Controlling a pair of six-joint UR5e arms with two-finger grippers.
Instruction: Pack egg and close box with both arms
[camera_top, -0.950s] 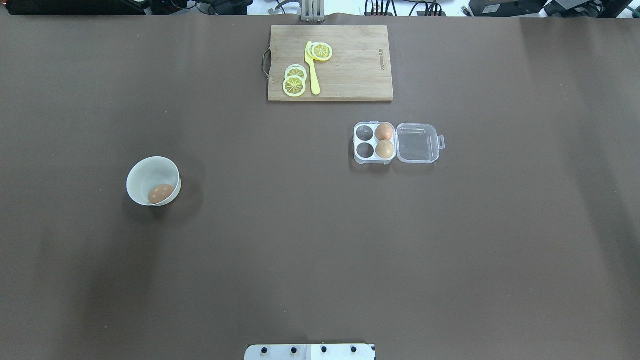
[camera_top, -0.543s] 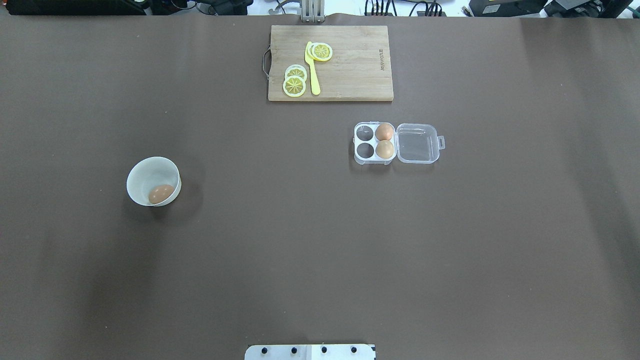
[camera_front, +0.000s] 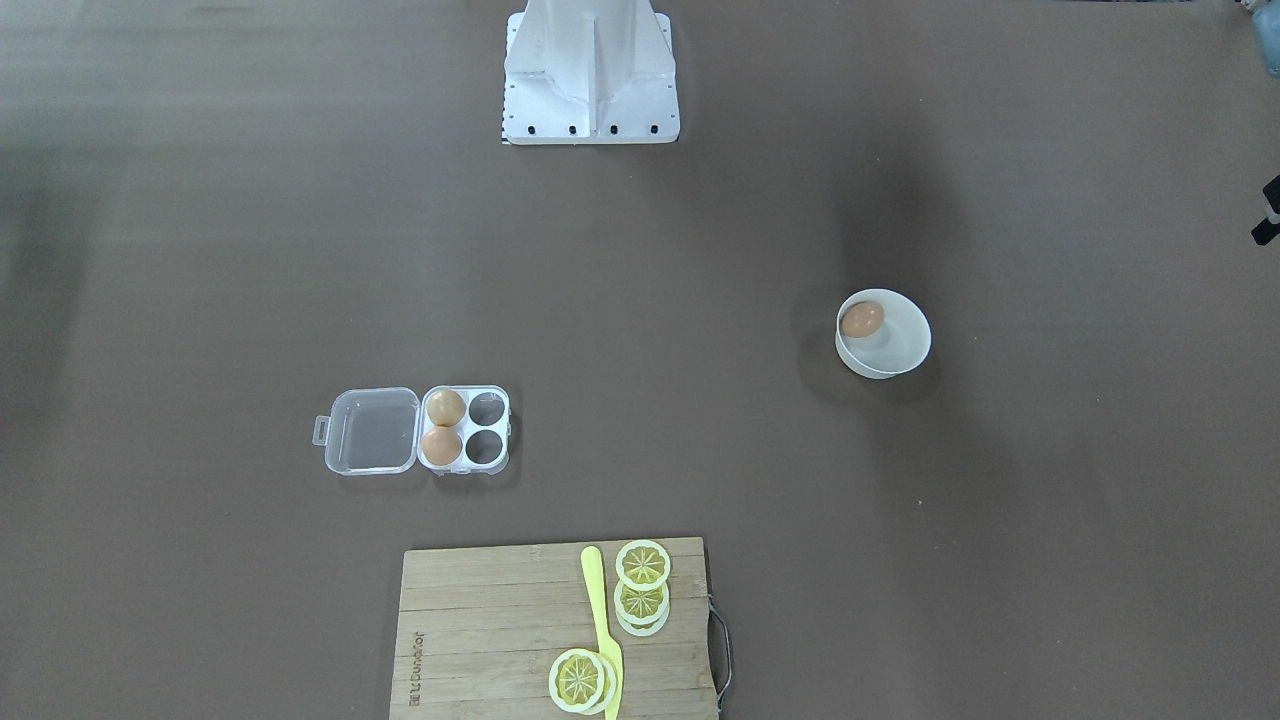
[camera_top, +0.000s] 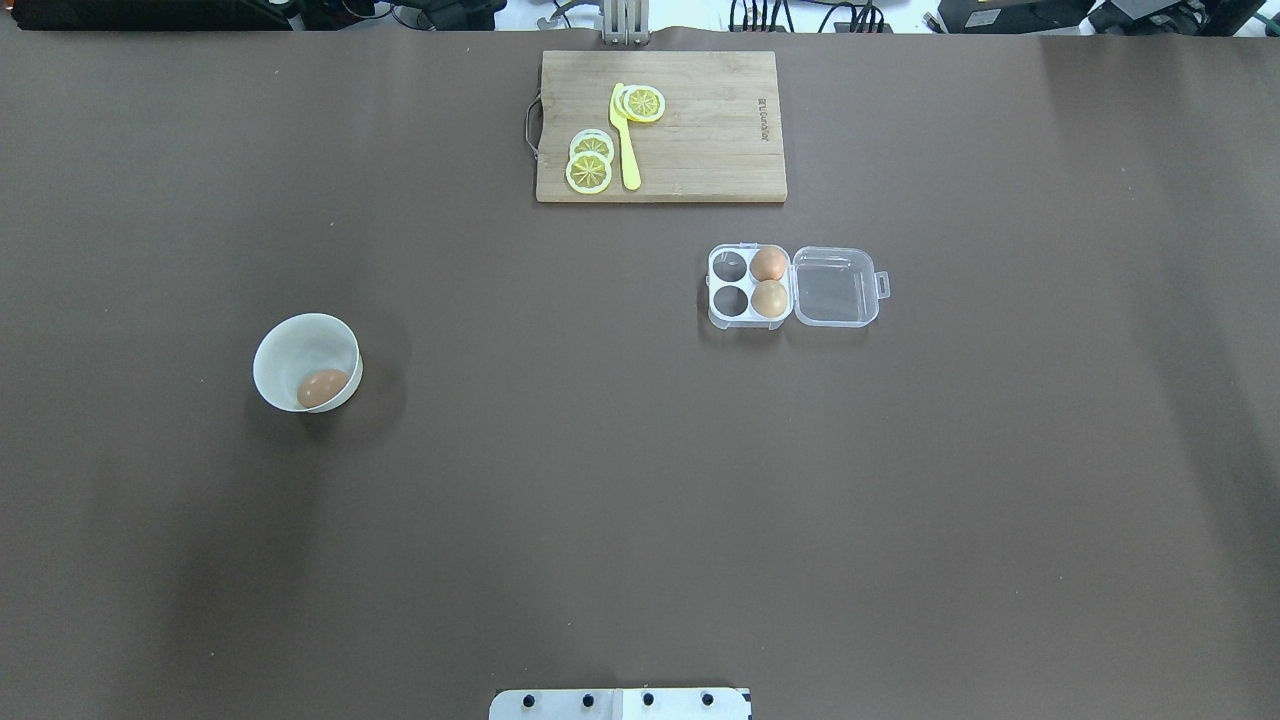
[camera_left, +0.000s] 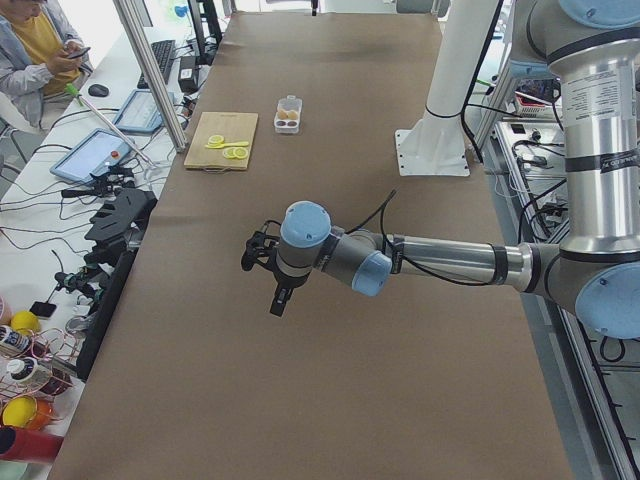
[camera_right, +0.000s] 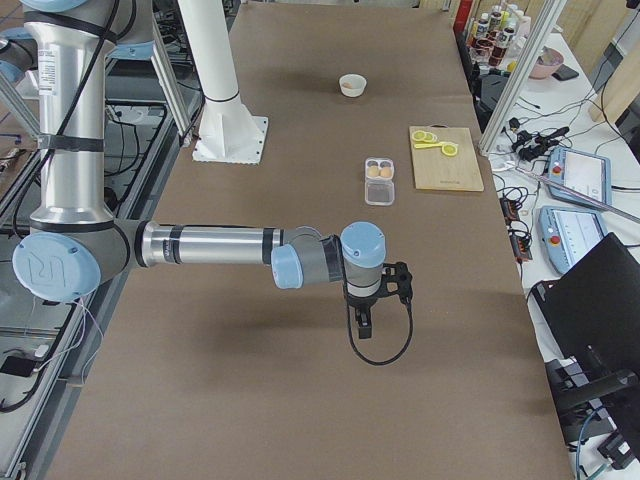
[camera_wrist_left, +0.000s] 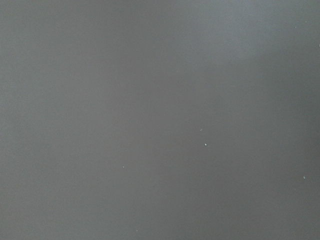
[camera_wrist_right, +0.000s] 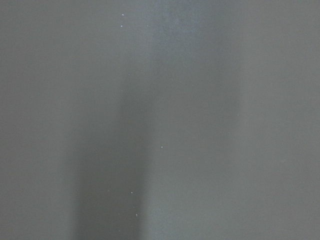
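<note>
The egg (camera_top: 322, 388) is orange-brown and lies in a round white bowl (camera_top: 290, 345) at the table's left; it also shows in the front-facing view (camera_front: 862, 319). The box (camera_top: 748, 283) stands right of centre, its clear lid (camera_top: 835, 287) lying open flat to the right. Its two cells beside the hinge hold an orange-brown egg (camera_top: 768, 264) and a paler tan egg (camera_top: 769, 299); the two left cells are empty. The left gripper (camera_left: 276, 292) and right gripper (camera_right: 362, 322) hang over bare table near the table's ends, far from the box. I cannot tell whether they are open or shut.
A wooden cutting board (camera_top: 700, 130) with lemon slices (camera_top: 589, 172) and a yellow knife (camera_top: 625, 140) lies at the far edge, just behind the box. The white robot base (camera_top: 620, 703) sits at the near edge. Both wrist views show only brown tabletop.
</note>
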